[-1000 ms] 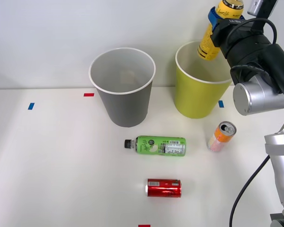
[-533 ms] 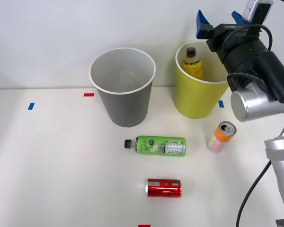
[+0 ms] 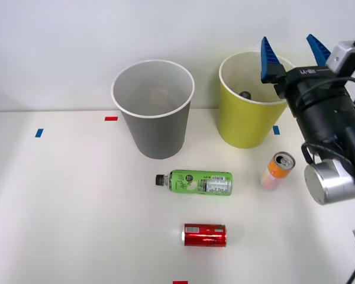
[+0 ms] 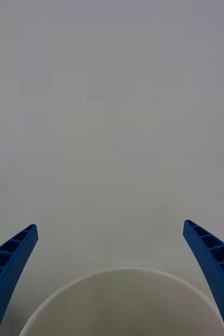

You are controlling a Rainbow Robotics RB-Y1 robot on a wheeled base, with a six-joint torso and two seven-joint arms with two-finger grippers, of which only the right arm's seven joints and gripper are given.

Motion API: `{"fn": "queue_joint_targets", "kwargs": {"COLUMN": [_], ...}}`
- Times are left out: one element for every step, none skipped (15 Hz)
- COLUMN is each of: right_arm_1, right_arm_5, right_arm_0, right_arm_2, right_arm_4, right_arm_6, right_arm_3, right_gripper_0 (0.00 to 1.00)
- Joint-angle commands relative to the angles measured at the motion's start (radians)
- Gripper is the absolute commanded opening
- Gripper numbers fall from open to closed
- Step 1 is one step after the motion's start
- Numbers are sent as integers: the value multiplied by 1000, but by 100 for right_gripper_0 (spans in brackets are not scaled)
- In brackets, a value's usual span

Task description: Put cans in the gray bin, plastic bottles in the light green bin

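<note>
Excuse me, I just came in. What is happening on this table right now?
A robot is sorting drink containers. Its right gripper is open and empty by the yellow-green round bin, where a black bottle cap shows inside. The gray round bin looks empty. On the white table, a green plastic bottle, a red can and an orange-and-pink can wait.

Red [image 3: 110, 118] and blue tape marks [image 3: 39, 132] dot the white table [image 3: 65, 207].

At upper right, the right claw [image 3: 293, 50] gaped over the light green bin [image 3: 248, 121]; the green bottle [image 3: 195, 182] lay mid-frame on the tabletop [image 3: 65, 201].
</note>
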Motion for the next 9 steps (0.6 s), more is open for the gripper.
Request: {"fn": "queue_joint_targets", "kwargs": {"right_arm_1": [-23,-23,-25,-29,-32,-35,-35,-35,-34], "right_arm_5": [-5,-5,-16,-48,-113,-159,-200,-245,-275], "right_arm_0": [228,308,374,445,526,583,640,704,745], "right_arm_2": [-5,-3,-3,-3,-3,-3,-1,9,17], "right_arm_4": [-3,-4,-4,-6,-7,-10,-14,-18,-21], "right_arm_6": [0,0,0,0,0,-2,-3,-5,-6], "right_arm_3": [-210,-263,-294,-311,-313,-313,-314,-313,-313], "right_gripper_0": [95,95,95,95,95,95,95,95,95]}}
